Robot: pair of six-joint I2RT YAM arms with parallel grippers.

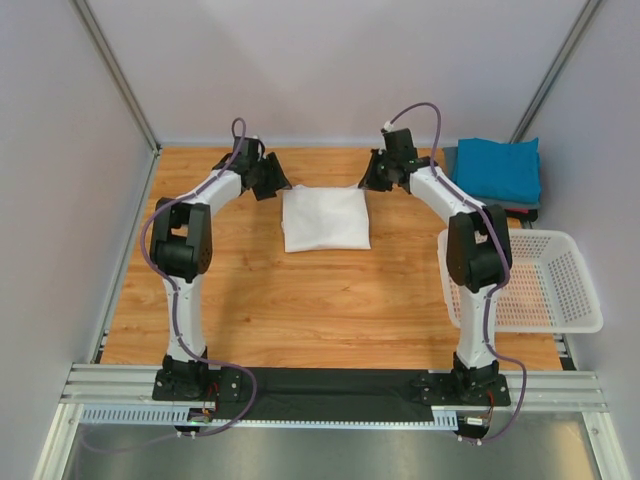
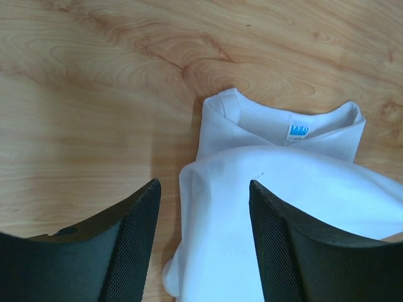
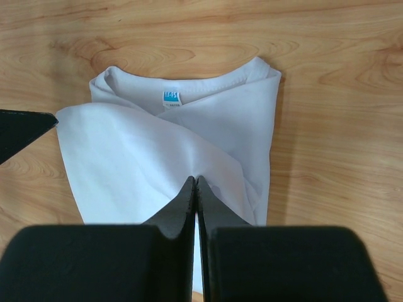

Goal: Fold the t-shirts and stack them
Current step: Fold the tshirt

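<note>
A white t-shirt [image 1: 325, 220] lies folded into a rough square at the middle back of the table, its collar and blue label toward the far side. My right gripper [image 3: 196, 178] is shut on a fold of the white t-shirt [image 3: 138, 157] near its right far corner, and the cloth draws into the tips. My left gripper [image 2: 204, 182] stands open over the left far corner of the white t-shirt [image 2: 283, 189], holding nothing. A folded teal t-shirt [image 1: 497, 168] rests on a dark grey one [image 1: 525, 210] at the back right.
A white mesh basket [image 1: 575, 318] sits at the table's right edge, beside the right arm. Grey walls close off the back and both sides. A dark finger of the left gripper [image 3: 19, 129] shows at the left edge of the right wrist view.
</note>
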